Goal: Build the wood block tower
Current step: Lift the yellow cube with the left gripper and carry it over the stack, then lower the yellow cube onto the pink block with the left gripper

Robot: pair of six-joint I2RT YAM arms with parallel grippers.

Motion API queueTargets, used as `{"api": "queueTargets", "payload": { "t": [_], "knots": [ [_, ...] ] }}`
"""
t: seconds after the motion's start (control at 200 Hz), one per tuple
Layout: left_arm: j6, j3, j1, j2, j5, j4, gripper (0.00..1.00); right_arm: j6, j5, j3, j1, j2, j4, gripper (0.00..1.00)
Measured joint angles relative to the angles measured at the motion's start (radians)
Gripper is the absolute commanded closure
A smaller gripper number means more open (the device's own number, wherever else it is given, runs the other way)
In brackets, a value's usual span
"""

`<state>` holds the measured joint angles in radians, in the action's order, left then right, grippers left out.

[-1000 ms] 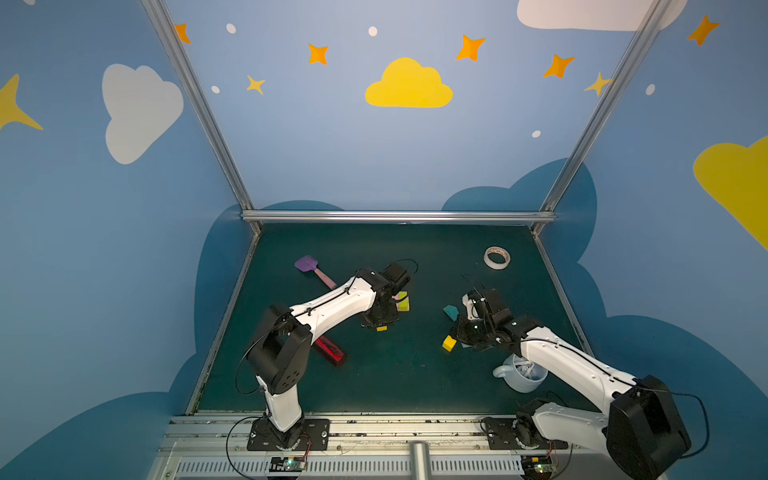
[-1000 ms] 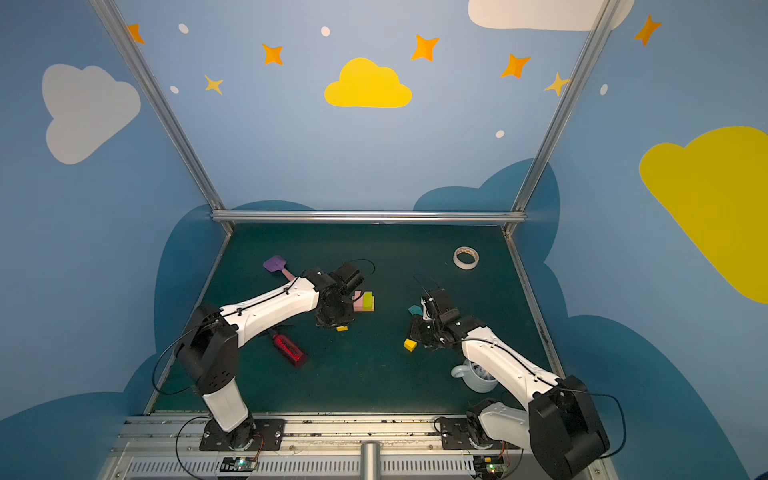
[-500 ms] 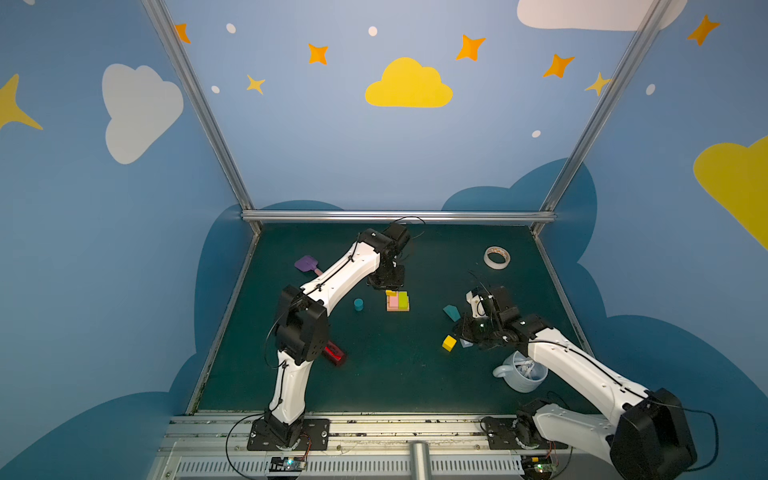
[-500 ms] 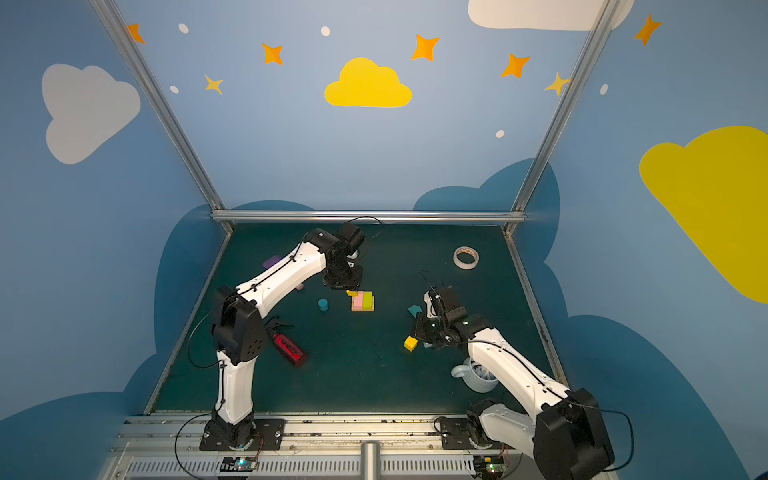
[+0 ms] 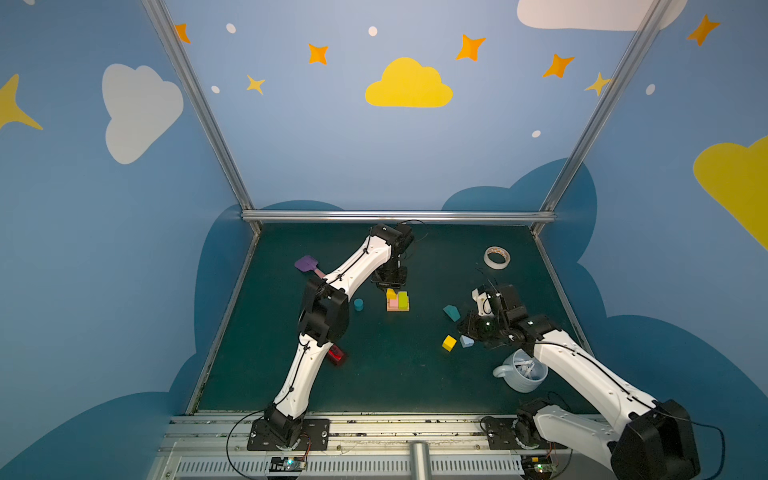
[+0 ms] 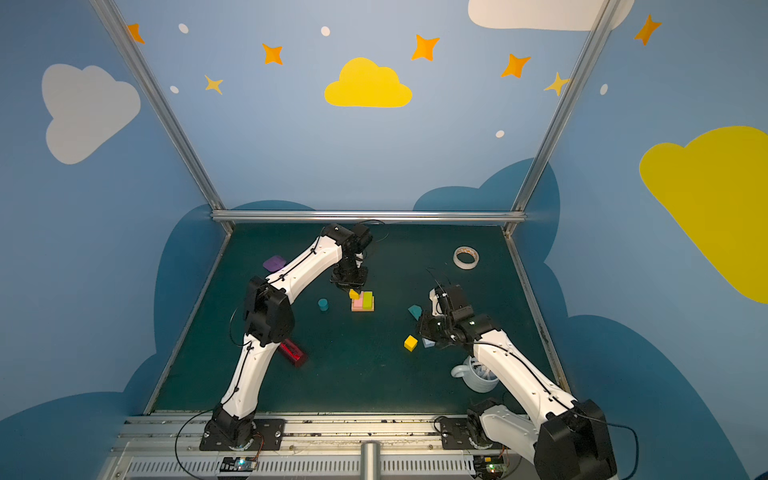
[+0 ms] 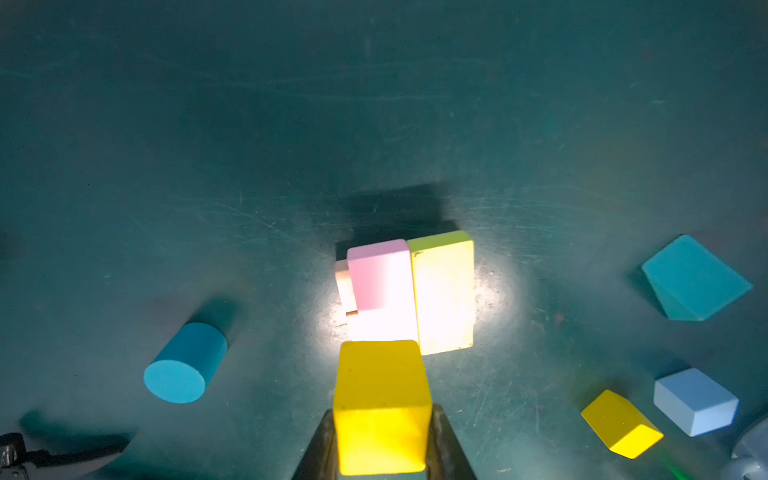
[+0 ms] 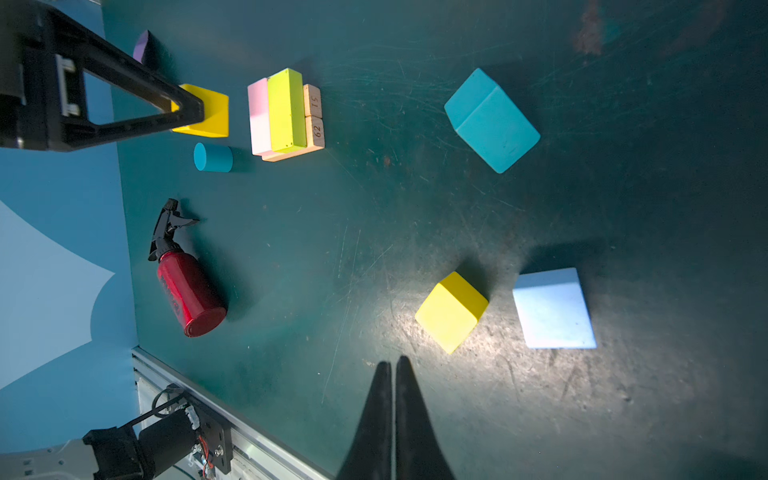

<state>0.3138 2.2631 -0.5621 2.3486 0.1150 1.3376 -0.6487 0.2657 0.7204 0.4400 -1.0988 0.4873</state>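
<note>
Far left of the green mat (image 5: pixel 374 386): purple spatula (image 5: pixel 306 263) lay near the back, its handle running under the left arm. Red bottle (image 8: pixel 189 291) lay on its side nearer the front, close by that arm's lower link. Teal cylinder (image 5: pixel 358 304) stood upright on the mat, just left of the tower (image 5: pixel 398 302) and apart from it.

Left gripper (image 7: pixel 381 432) pointed down at the tower's back end, jaws clamped on the held yellow cube (image 7: pixel 380 399), one finger on each side face. Cube hung above the end of the pink slab (image 7: pixel 380 274). It did not touch the slab.

Tower was low: two tan bars (image 8: pixel 314 120) side by side on the mat. Pink slab and lime slab (image 7: pixel 444 291) lay across them, long faces touching.

Right of centre, three blocks loose on the mat. Teal house-shape (image 5: pixel 451 312) lay furthest back. Loose yellow cube (image 5: pixel 449 343) and pale-blue cube (image 5: pixel 466 341) lay nearer the front, close together, not touching.

Right gripper (image 8: pixel 393 374) hung near those two, fingers pressed together with nothing between them, tips just short of the loose yellow cube.

Tape roll (image 5: pixel 497 257) lay flat at back right. Mug (image 5: pixel 521 376) stood at front right, beside the right arm.
</note>
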Motion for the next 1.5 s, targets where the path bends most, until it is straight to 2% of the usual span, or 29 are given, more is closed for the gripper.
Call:
{"api": "queueTargets", "payload": {
  "t": [0.496,1.502],
  "knots": [
    [0.063,0.076,0.001,0.061,0.008,0.016,0.89,0.002,0.016,-0.001,-0.021,0.000,0.000,0.94],
    [0.100,0.077,0.000,0.104,0.014,0.023,0.87,-0.001,0.035,-0.029,-0.034,0.000,-0.018,0.94]
  ]
}}
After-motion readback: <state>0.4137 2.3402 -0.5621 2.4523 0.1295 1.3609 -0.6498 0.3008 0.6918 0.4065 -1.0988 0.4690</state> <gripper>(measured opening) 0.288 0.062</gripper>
